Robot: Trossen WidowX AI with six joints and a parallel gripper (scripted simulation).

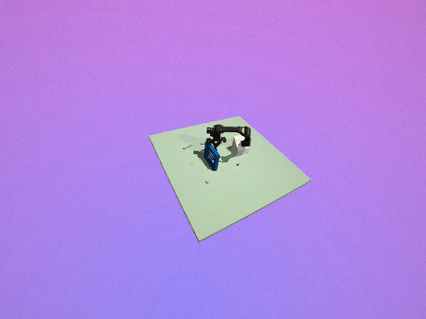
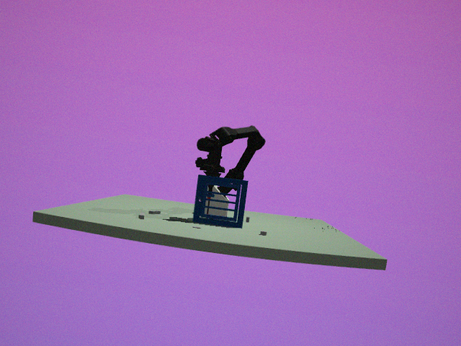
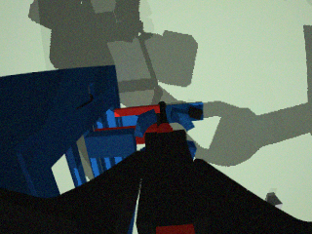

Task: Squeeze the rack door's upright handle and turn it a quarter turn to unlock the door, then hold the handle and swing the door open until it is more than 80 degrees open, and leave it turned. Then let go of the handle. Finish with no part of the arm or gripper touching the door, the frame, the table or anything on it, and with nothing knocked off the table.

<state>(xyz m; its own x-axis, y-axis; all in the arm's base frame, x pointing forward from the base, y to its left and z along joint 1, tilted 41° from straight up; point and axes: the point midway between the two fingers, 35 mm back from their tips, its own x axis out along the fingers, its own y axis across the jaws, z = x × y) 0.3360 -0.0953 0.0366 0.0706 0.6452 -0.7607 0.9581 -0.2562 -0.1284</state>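
Note:
The blue rack frame (image 1: 206, 155) (image 2: 243, 205) (image 3: 58, 112) stands upright on the table. Its barred door (image 2: 220, 202) looks closed or nearly so in the exterior view; the exact angle is hard to tell. My gripper (image 1: 216, 145) (image 3: 168, 163) is on the arm's side of the rack, pointing down, shut on the red upright handle (image 2: 207, 209) (image 3: 158, 128). Red shows just beyond the fingers in the wrist view, beside blue brackets. The fingers hide most of the handle, so its exact turn cannot be read.
The green table (image 1: 222, 210) (image 2: 297, 241) carries several small pieces: a grey bar (image 1: 186, 146) (image 2: 154, 212), a small block (image 1: 207, 181) (image 2: 262, 233), and a dark piece (image 1: 238, 164) (image 2: 247, 219) (image 3: 273, 199). A white angular block (image 1: 237, 148) (image 2: 220, 206) stands by the arm's base.

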